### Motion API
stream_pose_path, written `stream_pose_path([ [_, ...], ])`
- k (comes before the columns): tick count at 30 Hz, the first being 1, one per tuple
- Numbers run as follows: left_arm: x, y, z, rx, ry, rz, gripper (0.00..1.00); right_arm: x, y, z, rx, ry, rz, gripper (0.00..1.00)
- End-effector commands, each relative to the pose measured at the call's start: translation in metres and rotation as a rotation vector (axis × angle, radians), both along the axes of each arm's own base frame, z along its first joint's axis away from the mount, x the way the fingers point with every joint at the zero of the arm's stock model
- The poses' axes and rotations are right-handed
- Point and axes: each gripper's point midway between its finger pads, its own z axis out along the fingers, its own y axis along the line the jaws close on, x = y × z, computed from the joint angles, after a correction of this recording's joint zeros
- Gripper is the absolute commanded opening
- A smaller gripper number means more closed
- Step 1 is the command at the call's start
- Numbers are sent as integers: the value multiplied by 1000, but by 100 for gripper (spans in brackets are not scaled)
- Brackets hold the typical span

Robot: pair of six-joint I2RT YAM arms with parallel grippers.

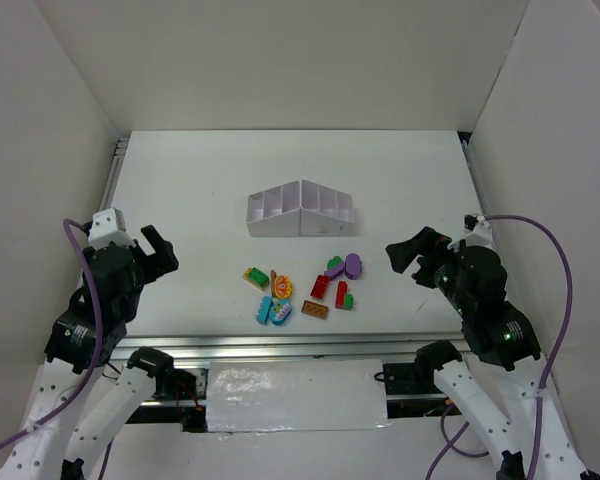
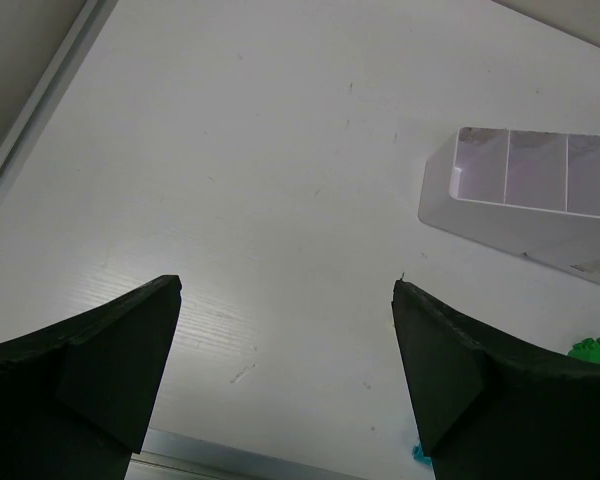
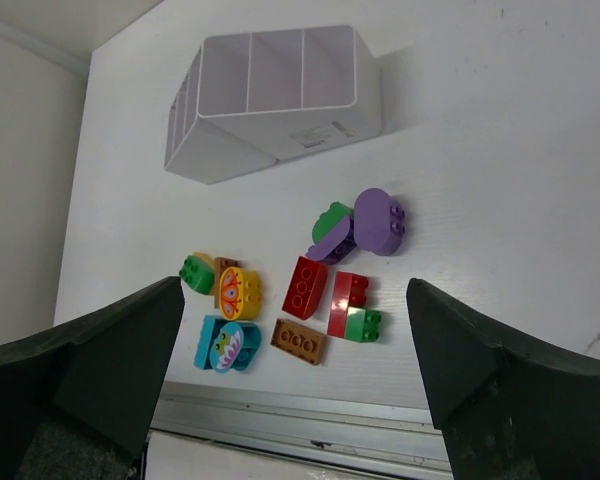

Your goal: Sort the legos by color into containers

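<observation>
Left gripper [image 1: 162, 252] and right gripper [image 1: 405, 262] gape wide, empty, flanking the legos [image 1: 320, 287]. Left wrist view crops the tray [image 2: 520, 232].

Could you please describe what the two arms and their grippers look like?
The left arm and right arm have white shells and black joints, each with a purple cable. The left gripper and right gripper are black with broad, wedge-shaped fingers.
</observation>
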Motion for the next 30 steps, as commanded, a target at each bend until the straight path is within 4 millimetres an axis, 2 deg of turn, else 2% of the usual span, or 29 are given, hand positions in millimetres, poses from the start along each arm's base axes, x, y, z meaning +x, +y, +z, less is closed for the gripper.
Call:
stream_pose_path([
  [1, 3, 1, 17, -7, -58, 5, 100, -4, -1, 24, -12, -71, 16, 100],
  [4, 5, 1, 17, -5, -52, 1, 99, -9, 8, 32, 9, -119, 78, 100],
  [7, 6, 0, 16, -4, -45, 0, 99, -11, 21, 32, 26, -100, 150, 100],
  [12, 6, 1, 16, -5, -49, 4, 100, -3, 53, 7, 60, 28, 249, 99],
  [15, 7, 4, 15, -3, -41, 21, 99, 12, 57, -7, -11, 75, 160, 100],
  [16, 7, 8, 15, -2, -39, 46, 100, 2, 76, -9, -20, 96, 213, 100],
  [17, 7, 10, 12, 2, -22, 58, 100, 6, 87, -20, -63, 138, 208, 100],
  [18, 7, 12, 11, 4, -17, 76, 100, 11, 90, -18, -98, 127, 167, 99],
  [19, 6, 18, 8, 8, -2, 114, 100, 2, 116, -36, -153, 189, 216, 100],
  [22, 5, 21, 8, 9, 5, 135, 100, -3, 141, -45, -201, 220, 175, 100],
  [23, 5, 21, 9, 6, -1, 132, 100, -2, 152, -60, -234, 251, 165, 100],
  [25, 4, 21, 9, 7, -8, 126, 100, -4, 179, -66, -202, 257, 192, 99],
  [26, 4, 20, 11, 2, -18, 121, 100, -9, 194, -81, -232, 281, 210, 99],
  [28, 4, 18, 12, -1, -27, 109, 100, -8, 211, -85, -213, 281, 180, 98],
  [29, 4, 16, 13, -6, -30, 93, 100, -9, 221, -100, -244, 302, 174, 98],
  [30, 4, 15, 13, -6, -34, 87, 99, -7, 233, -100, -220, 298, 174, 97],
])
